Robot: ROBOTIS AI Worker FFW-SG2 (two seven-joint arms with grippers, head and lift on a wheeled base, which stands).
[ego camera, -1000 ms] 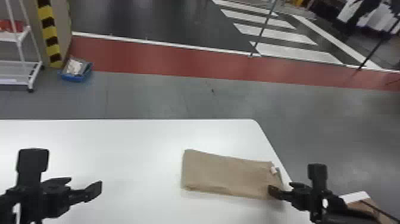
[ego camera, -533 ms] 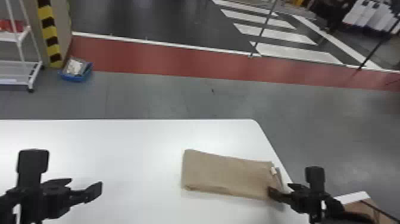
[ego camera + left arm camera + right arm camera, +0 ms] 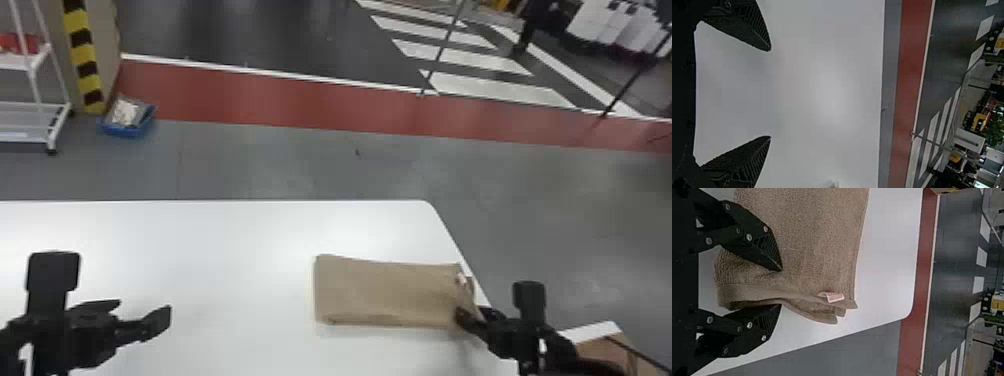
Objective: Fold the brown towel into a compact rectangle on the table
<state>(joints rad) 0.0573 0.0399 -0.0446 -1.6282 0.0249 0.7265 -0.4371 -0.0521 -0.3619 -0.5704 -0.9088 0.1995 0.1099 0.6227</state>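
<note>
Expect the brown, rectangular terry towel to handle light, soft and non-slip; grasp all layers at the white-tagged end. It lies folded on the smooth white worktop, that end's near corner between the part-open fingers of your right gripper. Your left gripper stands open, well apart

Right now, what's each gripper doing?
Left gripper: open, empty, over the table.
Right gripper: partly open around the end of the brown towel; firm grip can't be told.

Industrial hall, red floor lane, hazard stripes
</note>
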